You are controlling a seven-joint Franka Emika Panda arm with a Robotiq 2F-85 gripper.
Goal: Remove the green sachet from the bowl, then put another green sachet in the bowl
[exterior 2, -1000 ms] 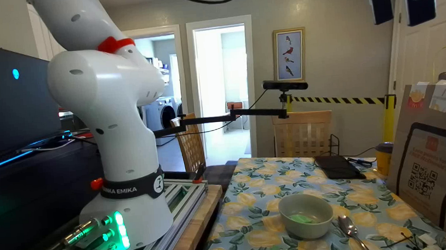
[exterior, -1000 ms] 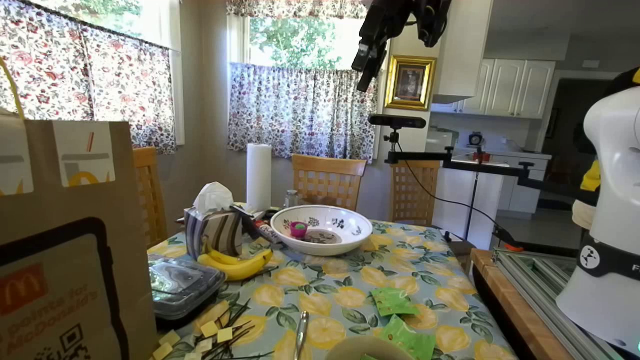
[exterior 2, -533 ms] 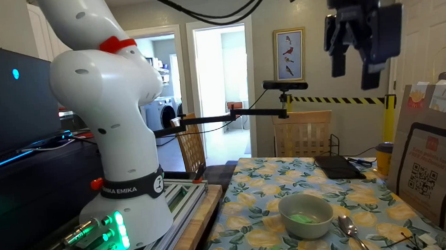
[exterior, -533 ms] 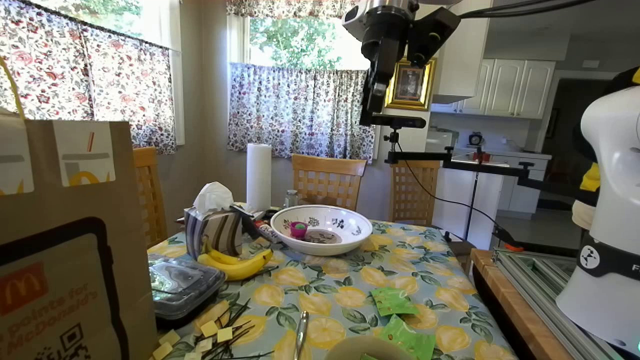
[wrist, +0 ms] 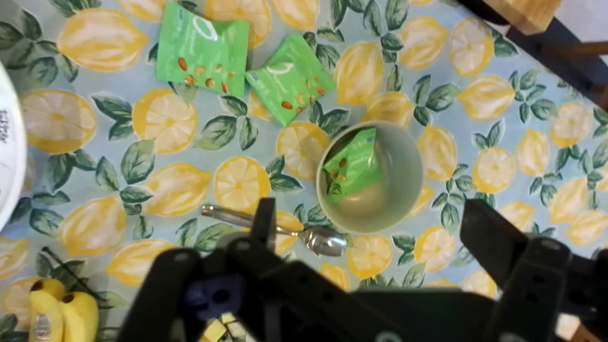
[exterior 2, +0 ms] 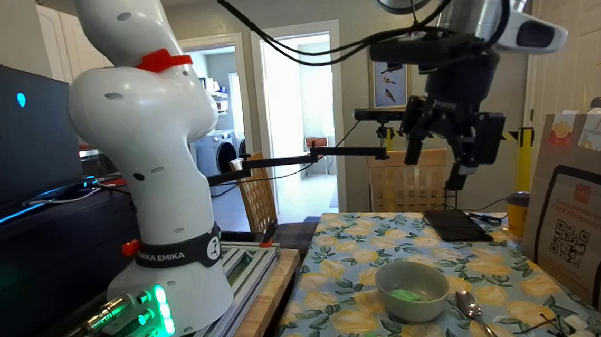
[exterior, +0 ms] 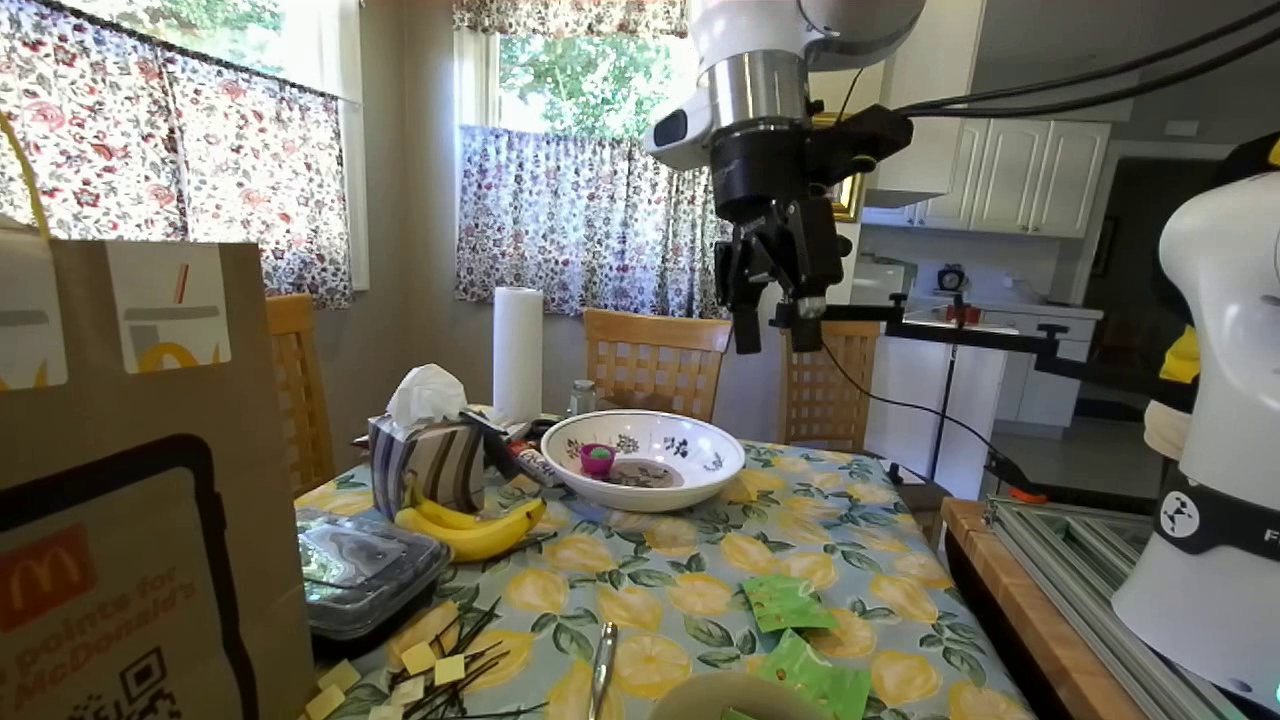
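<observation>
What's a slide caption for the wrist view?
Open gripper over lemon-print tablecloth: one green sachet in the small bowl, two sachets outside, spoon nearby.

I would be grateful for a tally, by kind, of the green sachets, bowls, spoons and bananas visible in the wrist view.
Green sachets: 3 (two on the tablecloth, one in the small bowl)
Bowls: 2 (that small bowl and, cut off at the frame's left edge, the large white bowl)
Spoons: 1
Bananas: 2 (partly in frame)
Total: 8
</observation>
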